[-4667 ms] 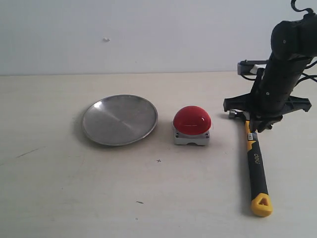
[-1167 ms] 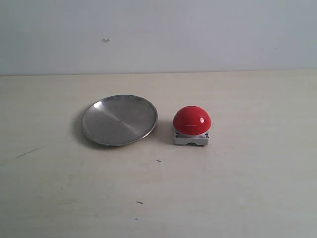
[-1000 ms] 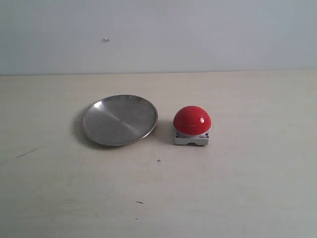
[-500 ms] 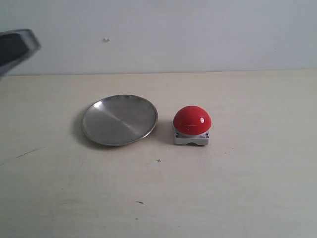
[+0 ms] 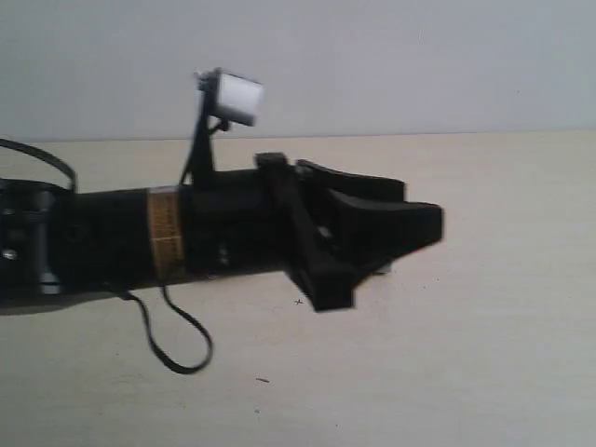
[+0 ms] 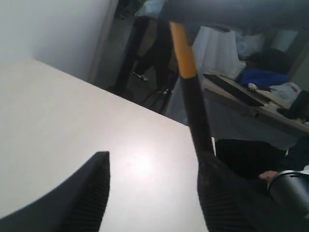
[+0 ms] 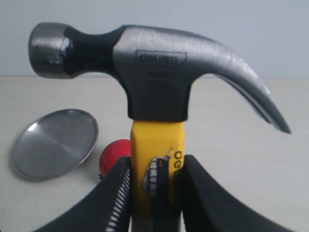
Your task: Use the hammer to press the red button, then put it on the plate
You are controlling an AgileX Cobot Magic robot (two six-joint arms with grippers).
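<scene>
In the right wrist view my right gripper (image 7: pixel 157 163) is shut on the yellow neck of the hammer (image 7: pixel 154 63), just under its dark steel head. Past the handle lie the plate (image 7: pixel 53 142) and part of the red button (image 7: pixel 115 154) on the table. In the exterior view my left gripper (image 5: pixel 419 202) stands open, and its black arm (image 5: pixel 168 242) covers the plate and the button. The left wrist view shows the open left gripper (image 6: pixel 153 159) over bare table, with the hammer (image 6: pixel 187 77) handle running down behind one finger. The right gripper is outside the exterior view.
A loose black cable (image 5: pixel 172 340) hangs from the left arm over the beige table (image 5: pixel 484 354). A white camera block (image 5: pixel 235 98) sits on that arm. The table edge (image 6: pixel 159 116) shows in the left wrist view, with room clutter beyond it.
The right arm and hammer, on the table 4.7 s ago, have left the exterior view. The left arm has swept in from the left and now hides the plate and button.
</scene>
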